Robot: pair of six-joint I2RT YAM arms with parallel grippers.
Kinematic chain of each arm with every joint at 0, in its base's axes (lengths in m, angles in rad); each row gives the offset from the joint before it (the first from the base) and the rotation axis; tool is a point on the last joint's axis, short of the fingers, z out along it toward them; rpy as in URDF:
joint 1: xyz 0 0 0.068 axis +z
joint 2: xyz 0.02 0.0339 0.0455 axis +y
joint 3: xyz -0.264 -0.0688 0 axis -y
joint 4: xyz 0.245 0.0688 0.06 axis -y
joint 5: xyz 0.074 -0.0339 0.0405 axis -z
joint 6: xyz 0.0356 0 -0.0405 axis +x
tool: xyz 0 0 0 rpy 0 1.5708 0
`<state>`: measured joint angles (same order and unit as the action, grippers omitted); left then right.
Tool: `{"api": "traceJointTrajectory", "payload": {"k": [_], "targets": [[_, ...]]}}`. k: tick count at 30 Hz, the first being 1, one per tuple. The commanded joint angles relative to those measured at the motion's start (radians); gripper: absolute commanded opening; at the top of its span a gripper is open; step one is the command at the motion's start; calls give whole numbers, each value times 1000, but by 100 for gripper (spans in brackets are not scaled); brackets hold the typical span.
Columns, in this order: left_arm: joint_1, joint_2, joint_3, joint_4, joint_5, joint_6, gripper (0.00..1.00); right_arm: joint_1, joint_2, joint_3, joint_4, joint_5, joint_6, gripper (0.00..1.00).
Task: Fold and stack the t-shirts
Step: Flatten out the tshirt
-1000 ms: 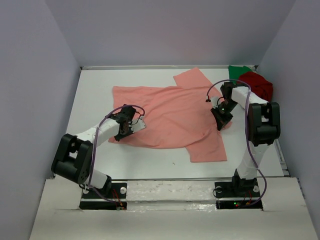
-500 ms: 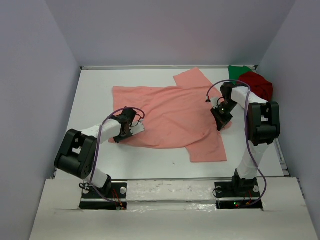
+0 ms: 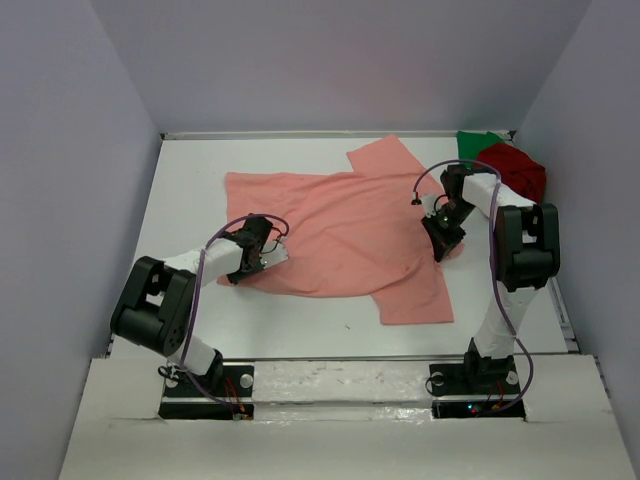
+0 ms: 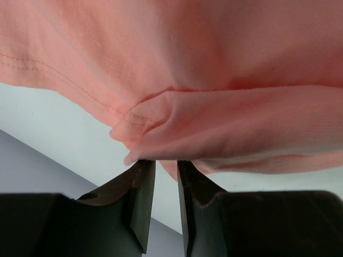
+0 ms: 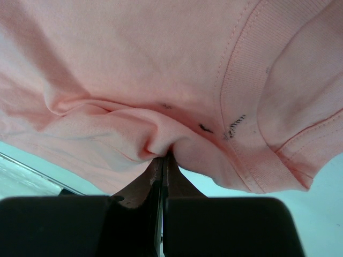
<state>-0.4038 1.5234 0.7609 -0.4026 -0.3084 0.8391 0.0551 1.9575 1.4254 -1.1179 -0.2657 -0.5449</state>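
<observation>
On the white surface lies the salmon-pink cloth t-shirt. The right hand, at three o'clock, pinches it; the left hand, at eight o'clock, is slightly open, so the hem may slip.

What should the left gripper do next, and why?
Probably close the left gripper: its jaws stand slightly apart with a hem fold of the salmon-pink shirt at their tips, while the right gripper is shut on it near the collar.
</observation>
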Motion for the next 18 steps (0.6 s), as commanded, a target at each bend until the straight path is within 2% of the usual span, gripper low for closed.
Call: {"api": "traceJointTrajectory", "payload": {"k": [1, 9, 11, 13, 18], "targets": [[3, 0, 9, -5, 1, 14, 37, 11, 4, 33, -2, -7, 3, 0], [5, 40, 0, -12, 29, 18, 46, 11, 6, 35, -3, -9, 3, 0], [6, 53, 2, -15, 34, 20, 43, 11, 4, 33, -3, -7, 2, 0], [6, 61, 5, -13, 35, 20, 34, 11, 4, 32, -3, -7, 2, 0], [8, 83, 9, -22, 35, 18, 33, 11, 4, 30, -3, -4, -1, 0]]}}
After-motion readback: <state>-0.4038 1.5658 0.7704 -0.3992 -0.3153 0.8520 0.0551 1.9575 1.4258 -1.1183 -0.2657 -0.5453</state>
